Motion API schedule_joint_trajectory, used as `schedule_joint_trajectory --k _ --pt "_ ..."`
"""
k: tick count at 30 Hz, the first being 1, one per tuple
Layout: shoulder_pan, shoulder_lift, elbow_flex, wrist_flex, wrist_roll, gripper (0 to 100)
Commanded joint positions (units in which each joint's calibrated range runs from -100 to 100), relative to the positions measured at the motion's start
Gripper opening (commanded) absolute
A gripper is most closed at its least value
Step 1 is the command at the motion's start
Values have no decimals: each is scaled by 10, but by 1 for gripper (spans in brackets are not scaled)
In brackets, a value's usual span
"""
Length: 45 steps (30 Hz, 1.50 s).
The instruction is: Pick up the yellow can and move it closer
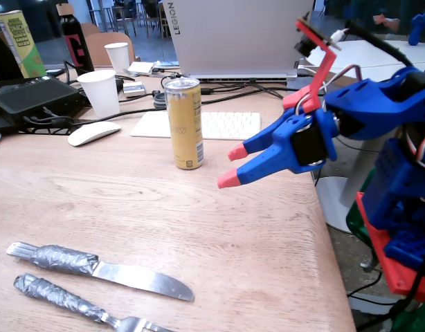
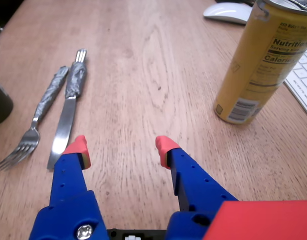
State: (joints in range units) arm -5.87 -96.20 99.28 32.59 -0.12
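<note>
tool spread wide, holding nothing | yellow can upright, apart from tool, keyboard just behind | bare wood between them | knife, fork near surface front edge

Wooden table: yellow can upright, knife and fork with taped handles, white mouse, keyboard, paper cup, laptop.

my blue arm reaches in from the right of the fixed view, wrist angled down and to the left. my end effector hangs in the air with nothing in it, its 2 blue fingers spread apart. in the wrist view the red-tipped fingertips show a wide gap between them.
</note>
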Motion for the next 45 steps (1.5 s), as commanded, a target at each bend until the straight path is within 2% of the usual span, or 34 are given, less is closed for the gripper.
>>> schedule_joint_trajectory --k 1,35,36,41,45 --pt "5 10 3 55 1 0" --pt "-9 21 -7 58 1 1" --pt "-7 28 -17 62 1 4" --pt "5 137 -84 62 2 34" --pt "8 224 -203 52 -3 37"
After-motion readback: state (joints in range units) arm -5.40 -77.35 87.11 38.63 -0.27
